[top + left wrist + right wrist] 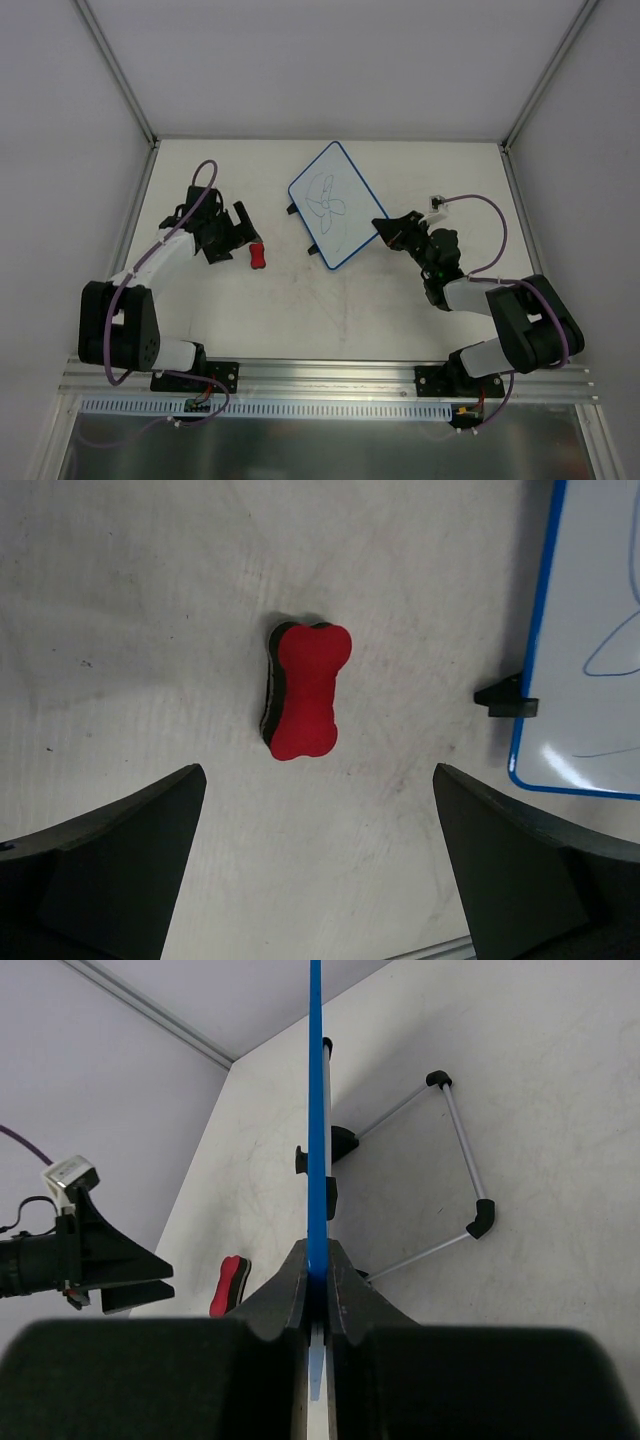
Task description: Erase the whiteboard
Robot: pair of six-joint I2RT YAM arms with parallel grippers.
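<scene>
The white table [300, 315] carries a red eraser [257, 256] and the whiteboard [335, 205].

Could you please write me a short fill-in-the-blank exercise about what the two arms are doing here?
1. The right gripper is ____ on the blue rim of the whiteboard.
2. The left gripper hangs ____ above the eraser.
3. The eraser is ____ in colour.
4. In the top view, the eraser lies to the ____ of the whiteboard.

Missing words: shut; open; red; left.
</scene>
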